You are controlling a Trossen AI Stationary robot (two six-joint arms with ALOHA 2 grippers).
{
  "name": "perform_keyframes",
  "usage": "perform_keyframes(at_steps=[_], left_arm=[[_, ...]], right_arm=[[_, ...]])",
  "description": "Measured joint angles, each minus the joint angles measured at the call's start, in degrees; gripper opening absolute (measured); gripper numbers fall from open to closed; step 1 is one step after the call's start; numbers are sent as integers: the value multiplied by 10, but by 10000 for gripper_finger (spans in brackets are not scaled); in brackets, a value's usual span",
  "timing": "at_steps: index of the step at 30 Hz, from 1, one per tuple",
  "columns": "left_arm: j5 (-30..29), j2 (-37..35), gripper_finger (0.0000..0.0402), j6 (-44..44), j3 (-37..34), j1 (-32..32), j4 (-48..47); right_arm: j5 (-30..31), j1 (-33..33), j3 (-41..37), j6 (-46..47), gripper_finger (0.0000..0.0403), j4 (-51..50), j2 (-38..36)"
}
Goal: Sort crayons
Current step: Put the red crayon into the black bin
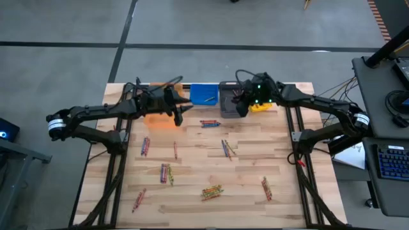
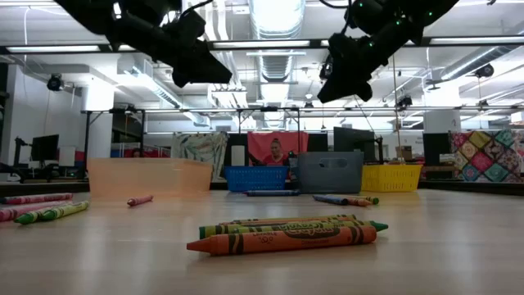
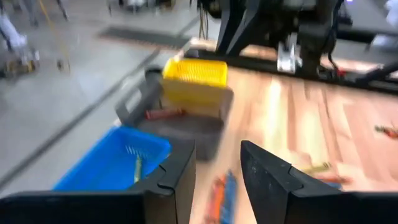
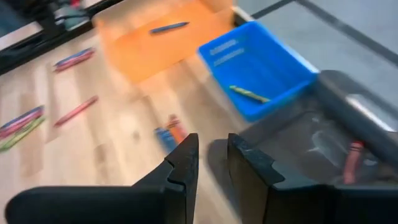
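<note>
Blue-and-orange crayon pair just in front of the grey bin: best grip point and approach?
Take one crayon of the pair at mid-length, coming straight down, fingers spanning its thin width. They lie flat, side by side and apparently touching, so a tip may need to wedge between them. The grey bin stands apart behind.

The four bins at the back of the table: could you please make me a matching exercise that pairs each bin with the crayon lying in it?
Bins:
1. orange bin
2. blue bin
3. grey bin
4. yellow bin

Contents:
A. a red crayon
B. a blue crayon
C. no crayon visible
D. a green-yellow crayon

Pairs: 1-B, 2-D, 3-A, 4-C
</note>
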Motion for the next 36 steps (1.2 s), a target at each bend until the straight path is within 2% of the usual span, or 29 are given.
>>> perform_keyframes(at_steps=[6,10,13,17,22,24,30,36], left_arm=[[-86,-1,98,-57,66,-105,-176],[-160,-1,98,-173,98,-145,-301],[-164,-1,98,-264,98,-164,-359],[-162,-1,98,-372,93,-184,-396],[-121,-1,98,-480,85,-205,-424],[-121,-1,99,-513,79,-217,-425],[-164,36,125,-573,78,-249,-424],[-158,109,157,-586,78,-261,-442]], right_arm=[[0,68,-1,3,65,-3,0],[0,94,-1,3,63,-24,0],[1,104,-1,17,63,-45,0],[2,108,-1,37,63,-68,0],[6,108,-1,43,63,-85,0],[17,108,-1,42,63,-84,0],[46,108,-1,29,63,-83,0],[46,108,-1,22,63,-84,0]])
